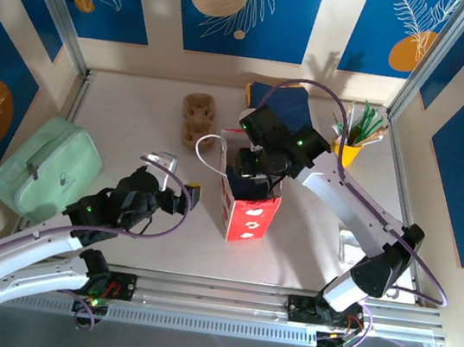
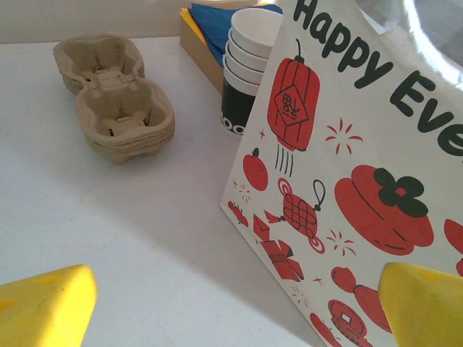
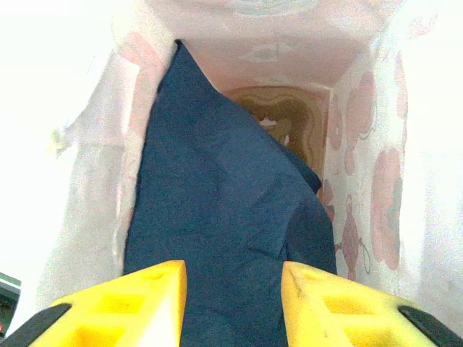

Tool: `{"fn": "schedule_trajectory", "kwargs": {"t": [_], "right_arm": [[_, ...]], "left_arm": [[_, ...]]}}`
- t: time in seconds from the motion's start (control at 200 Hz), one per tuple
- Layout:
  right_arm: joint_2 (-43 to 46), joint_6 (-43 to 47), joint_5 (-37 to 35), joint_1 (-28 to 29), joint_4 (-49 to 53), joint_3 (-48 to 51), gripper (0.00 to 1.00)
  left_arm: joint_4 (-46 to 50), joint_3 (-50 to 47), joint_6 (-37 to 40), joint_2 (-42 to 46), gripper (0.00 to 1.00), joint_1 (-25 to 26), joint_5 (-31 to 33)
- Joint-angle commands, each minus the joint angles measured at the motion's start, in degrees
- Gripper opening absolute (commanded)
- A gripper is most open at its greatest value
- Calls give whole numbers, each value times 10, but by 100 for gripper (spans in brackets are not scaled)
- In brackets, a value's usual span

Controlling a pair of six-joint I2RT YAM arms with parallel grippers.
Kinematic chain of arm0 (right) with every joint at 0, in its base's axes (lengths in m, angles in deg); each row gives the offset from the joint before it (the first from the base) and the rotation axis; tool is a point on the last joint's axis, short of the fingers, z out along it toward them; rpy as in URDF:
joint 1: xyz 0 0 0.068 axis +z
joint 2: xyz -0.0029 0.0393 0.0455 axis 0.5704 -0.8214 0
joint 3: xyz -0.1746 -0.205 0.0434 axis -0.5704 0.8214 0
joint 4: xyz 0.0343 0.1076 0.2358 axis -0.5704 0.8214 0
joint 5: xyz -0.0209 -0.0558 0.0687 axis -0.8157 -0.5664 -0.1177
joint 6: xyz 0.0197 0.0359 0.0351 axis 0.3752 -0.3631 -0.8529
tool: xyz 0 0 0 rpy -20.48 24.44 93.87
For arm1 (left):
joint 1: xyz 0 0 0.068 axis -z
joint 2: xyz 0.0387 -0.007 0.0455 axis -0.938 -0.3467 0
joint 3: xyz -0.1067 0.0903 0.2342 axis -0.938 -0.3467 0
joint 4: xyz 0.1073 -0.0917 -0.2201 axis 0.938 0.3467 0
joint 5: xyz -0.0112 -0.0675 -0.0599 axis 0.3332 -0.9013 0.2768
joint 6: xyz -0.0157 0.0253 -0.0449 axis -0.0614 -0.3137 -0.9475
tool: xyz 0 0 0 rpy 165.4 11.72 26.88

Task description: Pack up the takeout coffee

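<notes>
Close to the near edge of the table (image 1: 290,252), the left gripper (image 2: 231,314) hovers, yellow fingers spread wide and empty, facing the printed side of the red-and-white paper gift bag (image 1: 247,215) that stands upright mid-table. Over the bag's mouth the right gripper (image 3: 231,303) points straight down, fingers parted part-way with nothing pinched. Below them a dark blue napkin (image 3: 217,195) lies crumpled down the inside, with a brown cardboard shape (image 3: 286,119) at the bottom. Where the takeout coffee sits I cannot tell; it may be under that napkin. Toward the far edge lie stacked pulp cup carriers (image 2: 123,119) and a stack of lidless paper cups (image 2: 249,43). The step looks like letting the napkin go into the bag. Next, the right arm needs a straight lift clear of the bag without catching its white handle (image 1: 209,148).
</notes>
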Motion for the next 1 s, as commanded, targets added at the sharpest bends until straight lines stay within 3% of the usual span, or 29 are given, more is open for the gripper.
{"fn": "schedule_trajectory", "kwargs": {"t": [0.0, 0.41, 0.625, 0.79, 0.99], "right_arm": [[25, -8, 24, 5, -5, -17, 40], [39, -8, 22, 14, 5, -68, 41], [41, 22, -28, 1, 5, -118, 47], [38, 62, -26, -43, -16, -159, 52], [17, 97, 10, -151, -64, -183, 57]], "left_arm": [[-7, -2, 6, 9, 99, -5, 11], [-7, 1, 8, 8, 99, -4, 16], [-4, 9, 15, 5, 99, -5, 21], [-2, 12, 17, 4, 99, -5, 23], [-3, 12, 20, 0, 99, -5, 30]]}}
